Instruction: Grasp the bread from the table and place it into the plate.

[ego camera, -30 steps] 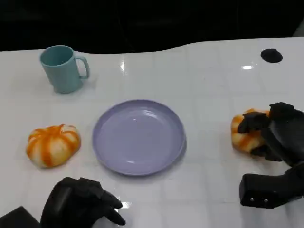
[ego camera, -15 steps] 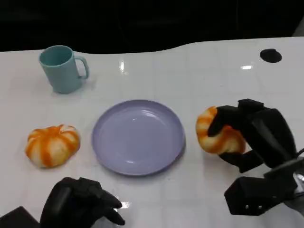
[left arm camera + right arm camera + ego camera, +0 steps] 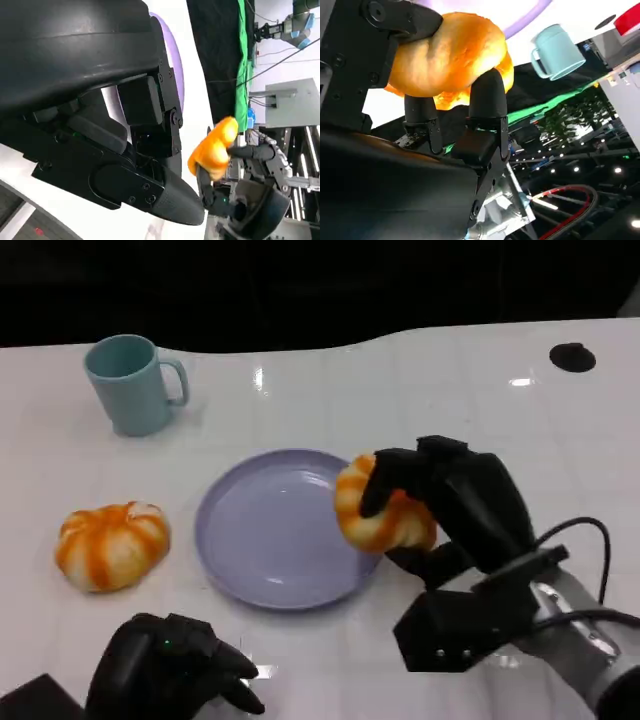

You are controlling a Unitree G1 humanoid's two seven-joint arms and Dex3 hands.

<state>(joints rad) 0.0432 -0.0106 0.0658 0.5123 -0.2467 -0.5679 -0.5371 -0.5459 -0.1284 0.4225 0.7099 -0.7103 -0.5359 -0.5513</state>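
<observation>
The right hand gripped a round orange-and-white glazed bread roll, its black fingers wrapped over the top and the far side of the roll. In the head view the roll was raised over the right rim of the round lilac plastic plate; whether it touched the rim could not be told. The right wrist view showed the same roll pinched between dark fingertips, with the plate's lilac edge beyond it.

The left hand hovered above the white tabletop near the front edge, its fingers curled in with nothing in them. In the left wrist view, past that hand's black shell, the right hand appeared with the orange roll in its hold.

A second orange-and-white bread roll sat on the tabletop just left of the plate, apart from it. A teal ceramic mug stood upright well behind that roll, its handle turned to the right. A small black round spot marked the tabletop at the far right.
</observation>
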